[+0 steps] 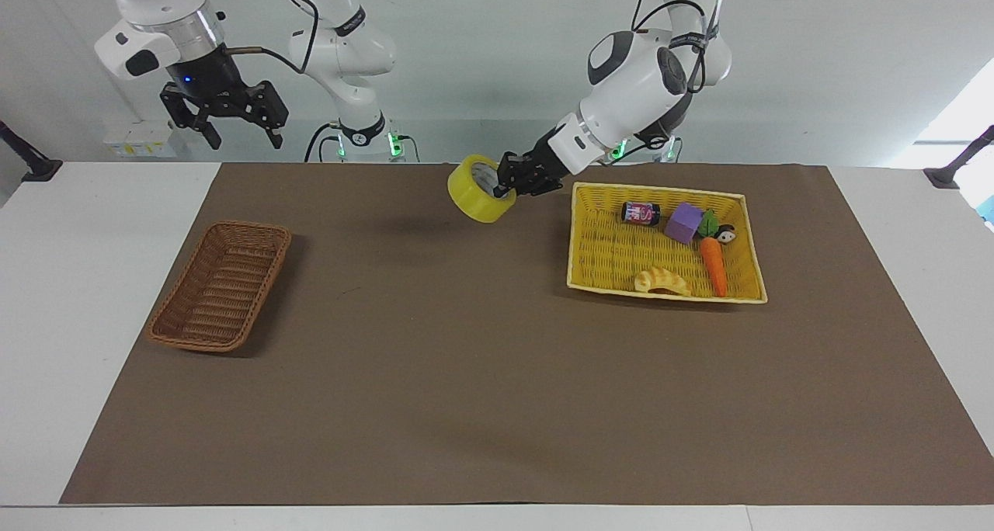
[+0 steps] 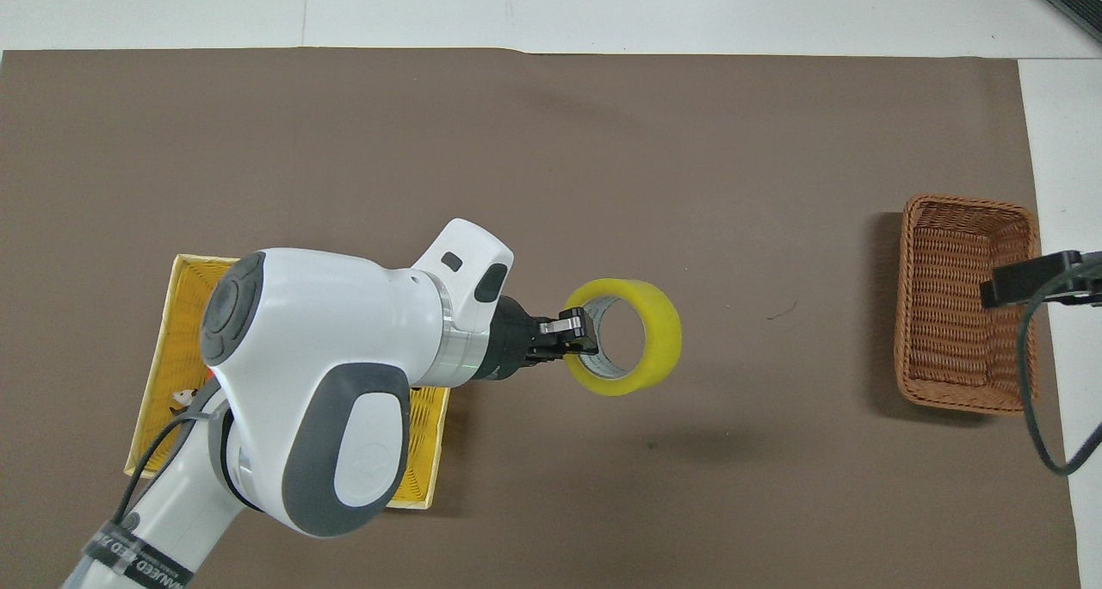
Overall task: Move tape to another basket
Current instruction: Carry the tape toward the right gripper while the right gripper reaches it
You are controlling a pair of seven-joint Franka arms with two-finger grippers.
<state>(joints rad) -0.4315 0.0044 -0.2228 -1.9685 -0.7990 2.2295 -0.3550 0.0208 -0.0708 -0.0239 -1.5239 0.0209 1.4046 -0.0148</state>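
Observation:
My left gripper [image 1: 506, 185] is shut on the rim of the yellow tape roll [image 1: 477, 192] and holds it in the air over the brown mat, between the two baskets. In the overhead view the tape [image 2: 633, 350] hangs off the left gripper [image 2: 575, 339]. The dark-brown wicker basket [image 1: 220, 284] stands empty toward the right arm's end of the table; it also shows in the overhead view [image 2: 962, 299]. My right gripper [image 1: 237, 123] is open and waits high above the table's edge near that basket.
The bright-yellow tray basket [image 1: 598, 244] toward the left arm's end holds a small can [image 1: 640, 213], a purple block [image 1: 684, 223], a carrot toy [image 1: 713, 263] and a croissant toy [image 1: 661, 281]. The left arm [image 2: 327, 382] covers much of the tray from above.

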